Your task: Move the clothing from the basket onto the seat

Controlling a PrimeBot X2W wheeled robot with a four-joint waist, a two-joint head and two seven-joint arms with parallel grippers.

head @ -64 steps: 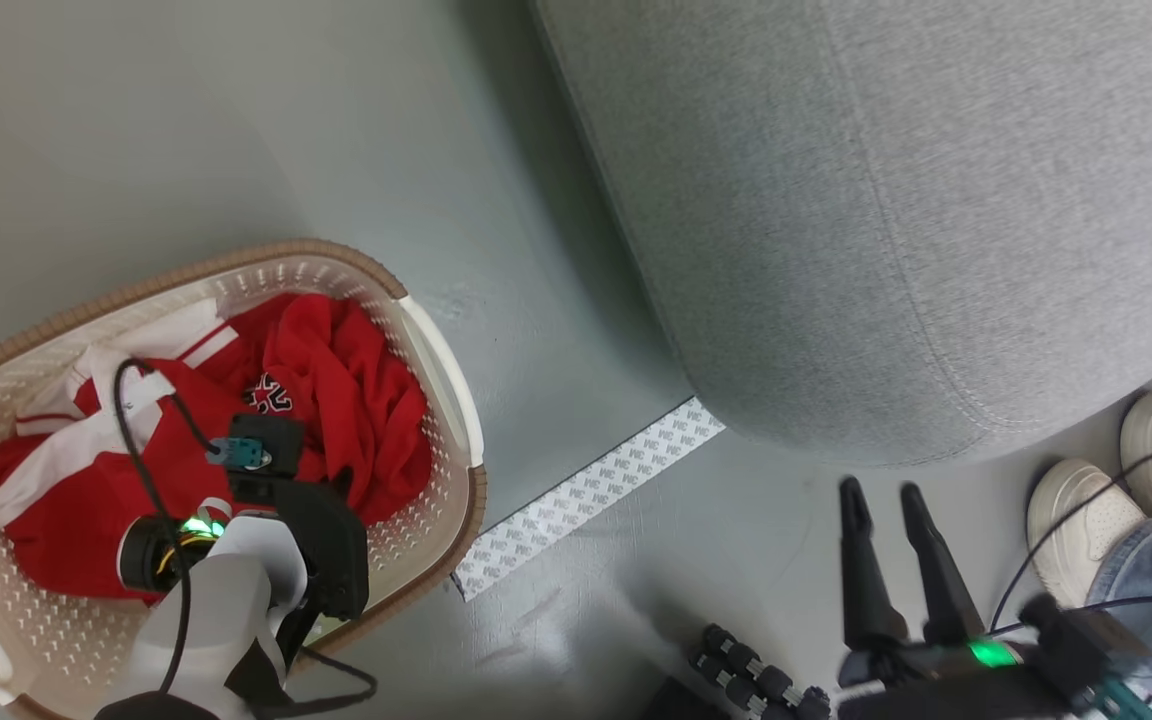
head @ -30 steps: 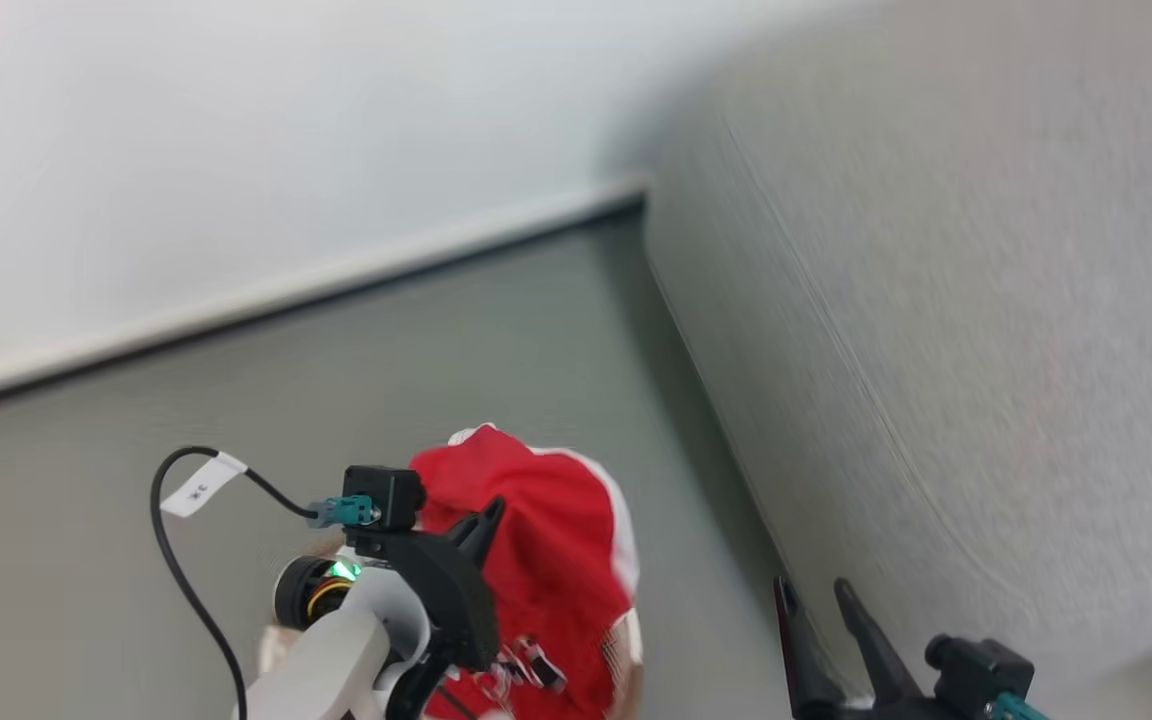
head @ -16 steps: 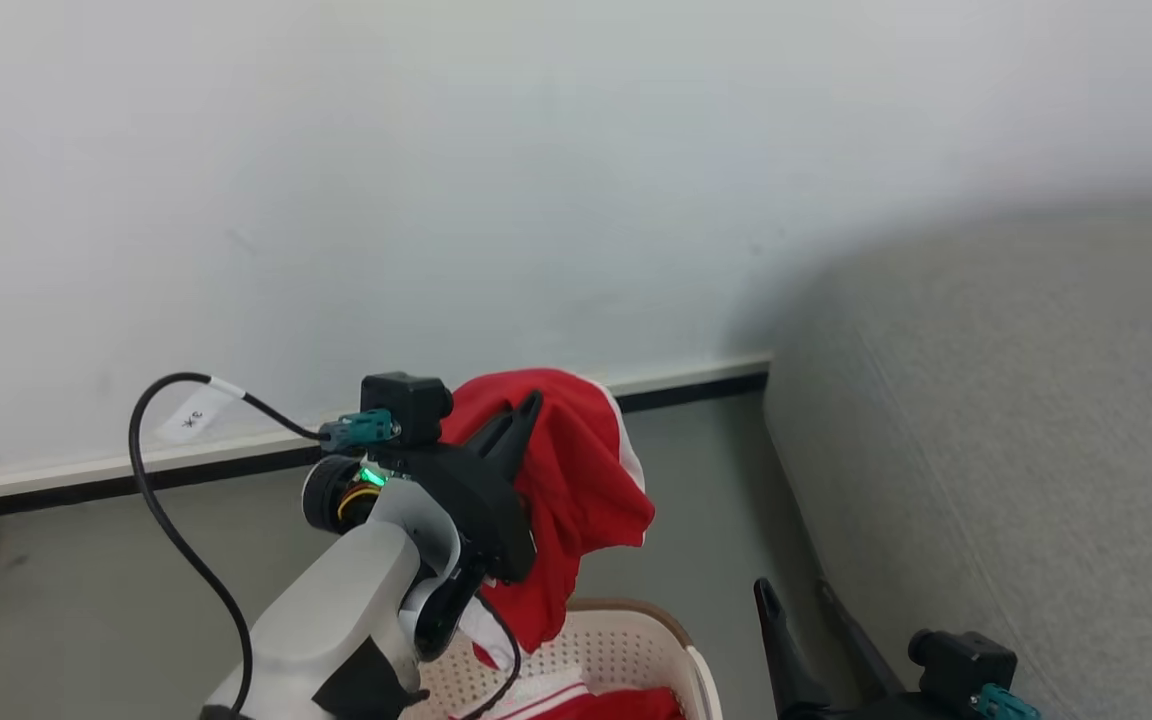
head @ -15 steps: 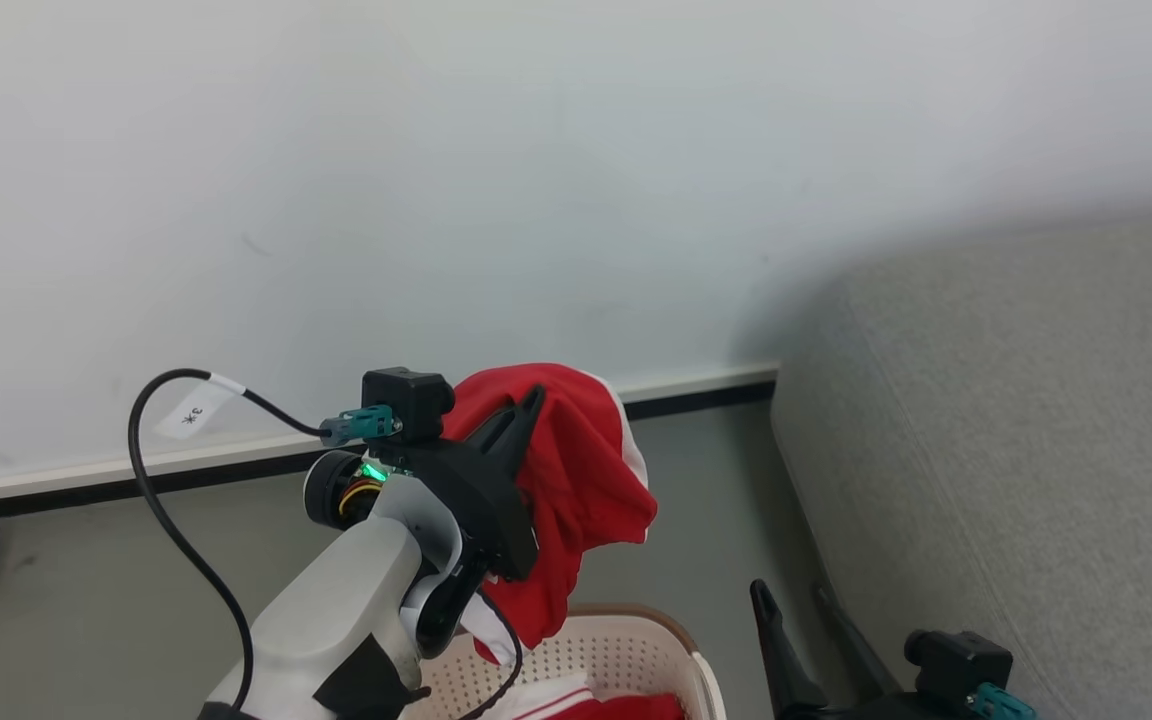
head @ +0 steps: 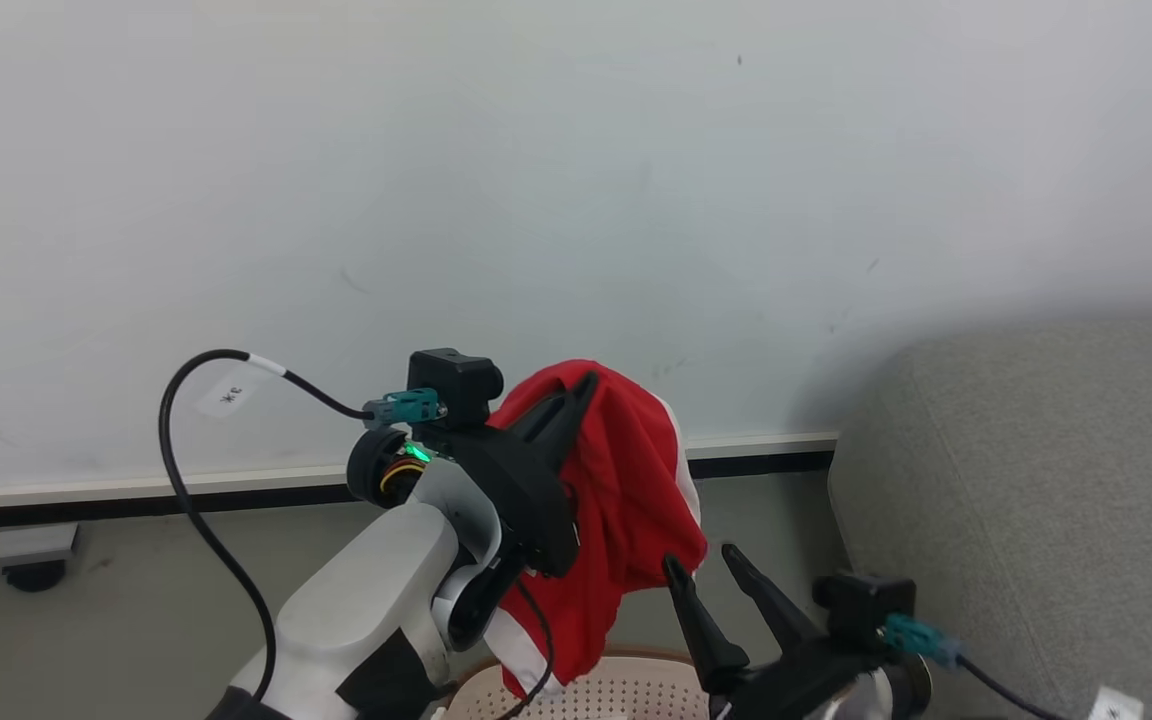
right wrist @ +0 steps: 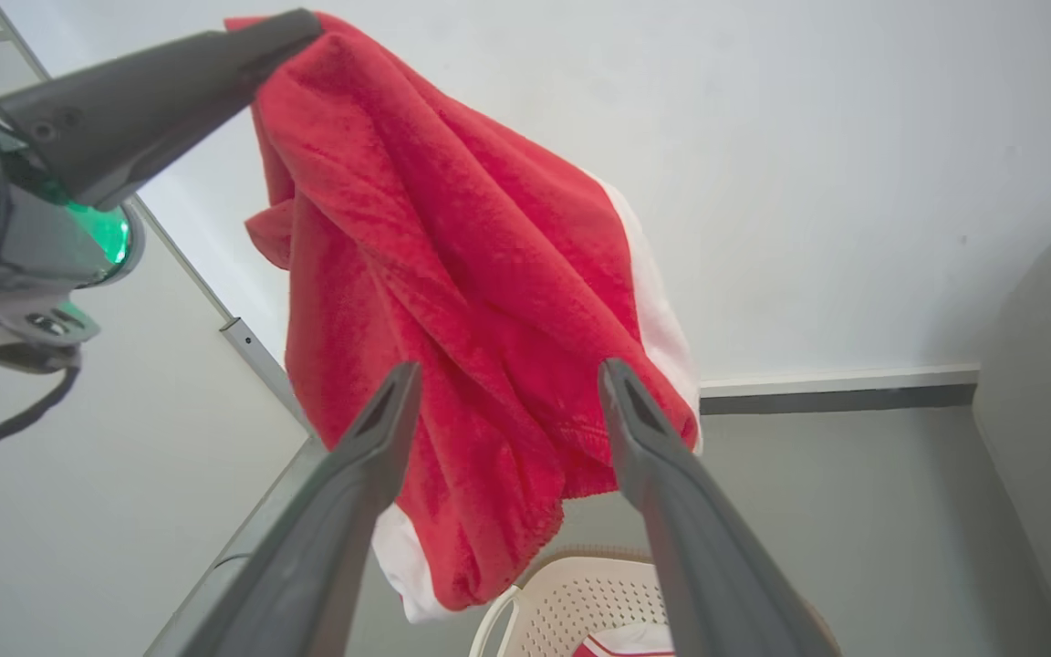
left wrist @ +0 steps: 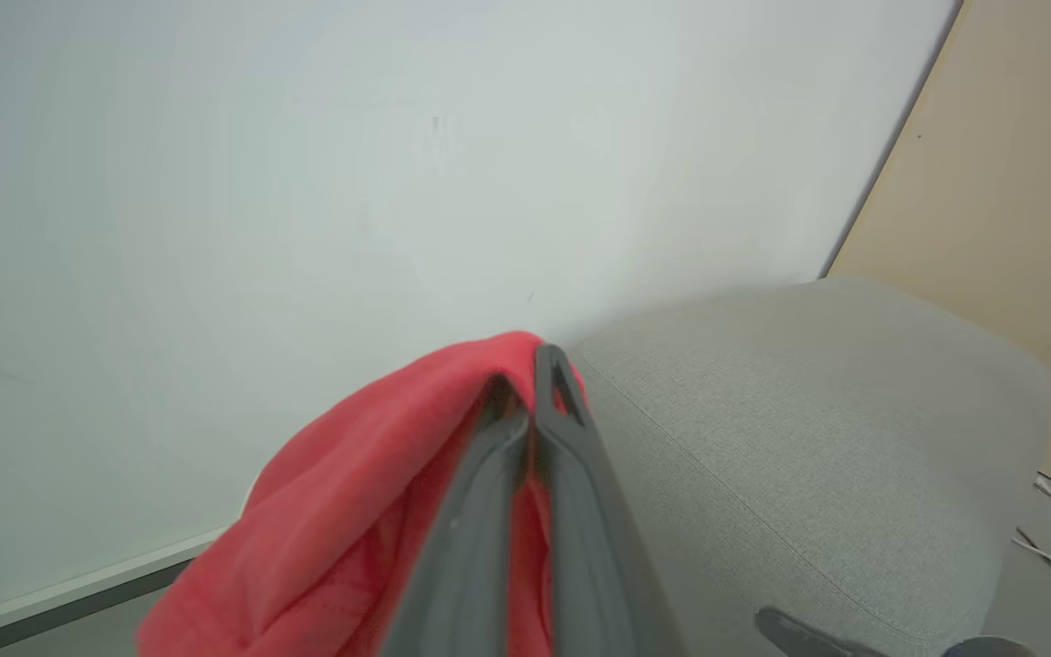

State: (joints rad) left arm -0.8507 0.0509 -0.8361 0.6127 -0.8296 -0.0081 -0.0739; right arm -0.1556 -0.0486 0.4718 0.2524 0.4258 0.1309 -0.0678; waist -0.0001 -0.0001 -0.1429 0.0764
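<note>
Right pincer (head: 700,556) has neared hanging clothing (head: 626,480) — basket (head: 586,692) below.

Red clothing (left wrist: 334,511) pinched in left hand (left wrist: 526,378); grey seat (left wrist: 808,429) beyond.

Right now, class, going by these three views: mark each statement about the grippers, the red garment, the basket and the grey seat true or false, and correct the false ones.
1. The left gripper is shut on the red garment and holds it up in the air. True.
2. The right gripper is clamped on the garment too. False: its fingers stand wide apart, not closed on the fabric.
3. The garment lies on the seat. False: it hangs from the left gripper, with the seat off to the right.
4. The basket sits below the hanging garment. True.
</note>
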